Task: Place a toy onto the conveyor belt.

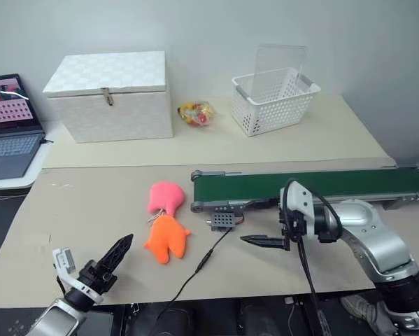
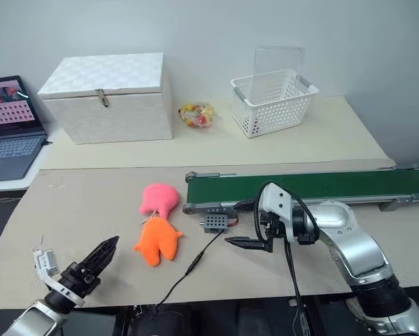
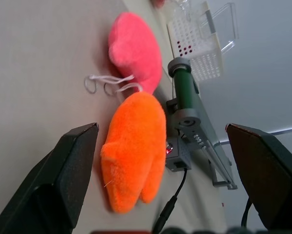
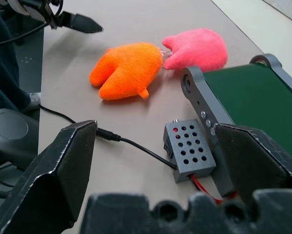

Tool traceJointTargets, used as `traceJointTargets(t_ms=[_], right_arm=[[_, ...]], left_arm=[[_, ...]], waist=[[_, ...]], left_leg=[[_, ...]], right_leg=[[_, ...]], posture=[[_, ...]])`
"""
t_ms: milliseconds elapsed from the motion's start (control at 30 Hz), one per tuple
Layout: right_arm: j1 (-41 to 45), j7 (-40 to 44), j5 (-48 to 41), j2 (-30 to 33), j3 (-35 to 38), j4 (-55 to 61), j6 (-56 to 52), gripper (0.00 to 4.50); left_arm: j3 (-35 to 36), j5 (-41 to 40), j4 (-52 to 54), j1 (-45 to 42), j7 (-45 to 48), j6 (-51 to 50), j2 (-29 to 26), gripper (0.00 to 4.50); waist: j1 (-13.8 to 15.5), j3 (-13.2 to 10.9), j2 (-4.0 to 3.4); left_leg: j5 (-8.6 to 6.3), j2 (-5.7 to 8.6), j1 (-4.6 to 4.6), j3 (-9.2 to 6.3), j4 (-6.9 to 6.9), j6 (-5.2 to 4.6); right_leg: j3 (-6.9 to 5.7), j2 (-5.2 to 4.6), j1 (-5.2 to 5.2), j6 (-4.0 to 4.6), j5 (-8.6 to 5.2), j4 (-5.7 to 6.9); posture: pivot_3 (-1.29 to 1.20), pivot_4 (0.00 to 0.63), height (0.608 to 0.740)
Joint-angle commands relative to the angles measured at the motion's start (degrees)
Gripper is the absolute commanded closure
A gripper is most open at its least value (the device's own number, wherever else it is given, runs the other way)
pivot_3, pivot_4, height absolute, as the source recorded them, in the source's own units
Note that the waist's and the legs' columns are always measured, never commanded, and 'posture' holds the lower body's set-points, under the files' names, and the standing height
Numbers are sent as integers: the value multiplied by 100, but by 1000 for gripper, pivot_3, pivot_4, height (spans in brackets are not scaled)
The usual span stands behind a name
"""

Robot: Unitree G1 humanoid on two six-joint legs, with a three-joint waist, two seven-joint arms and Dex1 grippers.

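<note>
The orange plush toy lies flat on the tan table, just in front of the left end of the conveyor belt, a dark green belt in a grey frame. My left gripper hovers low to the left of the toy and points toward it. In the left wrist view its fingers stand wide open with the toy ahead between them. My right gripper is to the right of the toy, beside the belt's small motor box. It points left, open and empty, and the toy lies beyond it.
A pink plush touches the orange toy's far side. A black cable runs from the motor box to the table's front edge. At the back stand a white box, a yellow-red bundle and a white basket. A laptop sits far left.
</note>
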State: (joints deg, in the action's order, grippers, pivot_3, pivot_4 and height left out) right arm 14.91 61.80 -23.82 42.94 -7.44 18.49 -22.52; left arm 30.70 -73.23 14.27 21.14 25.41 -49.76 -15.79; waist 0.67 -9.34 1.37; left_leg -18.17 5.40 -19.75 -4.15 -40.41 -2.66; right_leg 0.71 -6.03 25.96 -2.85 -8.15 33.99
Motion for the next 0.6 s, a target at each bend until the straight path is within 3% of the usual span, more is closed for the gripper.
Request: traceJointTargets(t_ms=[33, 267, 600], right_arm=[[-20, -82, -111, -48, 180, 230, -3, 0], [-37, -156, -180, -27, 306, 332, -78, 0], [-25, -254, -162, -79, 339, 318, -87, 0]], left_arm=[[-339, 447, -455, -229, 268, 174, -80, 47], [-1004, 1225, -1018, -767, 519, 296, -95, 47], [-1403, 1306, -860, -902, 671, 157, 158, 47]], waist=[[-4, 1, -1], [24, 10, -17], [69, 32, -54]], left_leg=[[2, 0, 0, 0, 1, 4], [8, 0, -6, 5, 6, 21], [-1, 0, 5, 5, 6, 4]], right_leg=[[0, 0, 2, 2, 0, 0], [3, -6, 10, 8, 0, -2], [3, -9, -3, 4, -2, -4]], posture=[[0, 150, 740], [0, 150, 740], [0, 150, 740]])
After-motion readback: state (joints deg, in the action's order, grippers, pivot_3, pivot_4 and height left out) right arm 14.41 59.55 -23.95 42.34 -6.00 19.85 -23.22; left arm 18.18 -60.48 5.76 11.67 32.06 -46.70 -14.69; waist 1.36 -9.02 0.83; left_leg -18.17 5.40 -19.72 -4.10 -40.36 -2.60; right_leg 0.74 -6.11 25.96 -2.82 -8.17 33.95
